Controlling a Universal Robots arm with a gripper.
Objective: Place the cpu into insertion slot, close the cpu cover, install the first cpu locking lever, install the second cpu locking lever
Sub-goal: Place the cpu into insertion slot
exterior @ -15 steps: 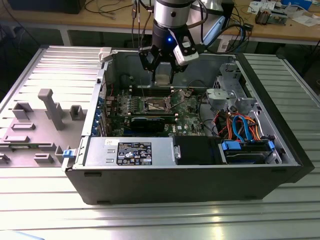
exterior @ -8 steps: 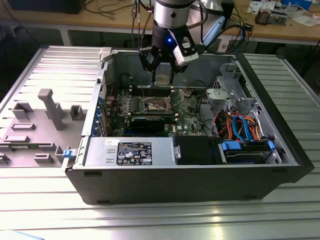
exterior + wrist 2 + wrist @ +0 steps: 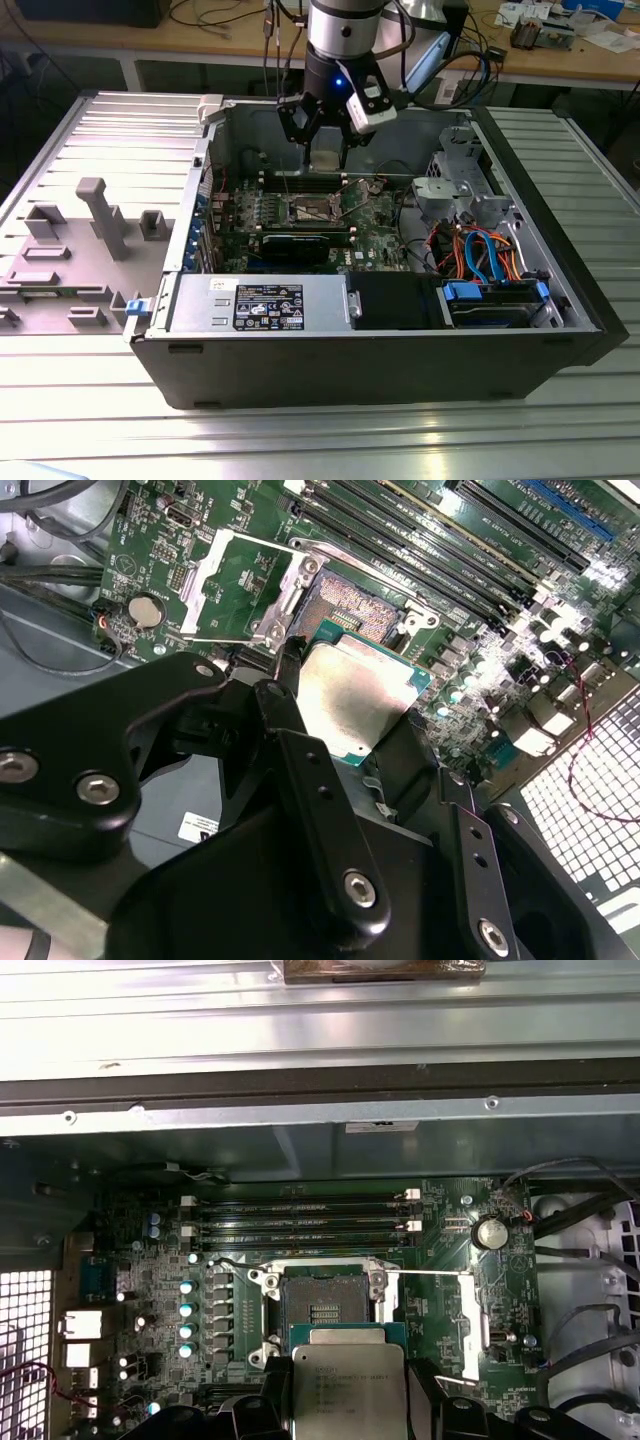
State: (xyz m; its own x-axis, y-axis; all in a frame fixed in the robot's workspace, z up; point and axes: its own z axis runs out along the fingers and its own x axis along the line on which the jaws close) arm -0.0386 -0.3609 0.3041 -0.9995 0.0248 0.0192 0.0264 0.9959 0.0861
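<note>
One cpu, silver top facing the cameras, is gripped by two opposite edges between the black jaws. It is held above the green circuit board and is not seated. In both wrist views its far edge overlaps the near rim of the insertion slot. The slot itself is left uncovered, its dark contact field exposed inside the silvery rim. The cpu cover is swung fully back on its hinge and stands tilted up beside the slot, green board showing through its cut-out centre. A thin locking lever is seen stretched out from the slot's corner over that side. Four long memory slots are lined up just beyond the slot.

In the exterior view the arm is lowered from above into an open computer case, with the jaws well clear of the board. A power supply is mounted along the case's near wall, and blue and orange cables are bundled toward the exterior view's right. The case is laid on a ribbed metal worktop, and a grey moulded fixture is set on the exterior view's left.
</note>
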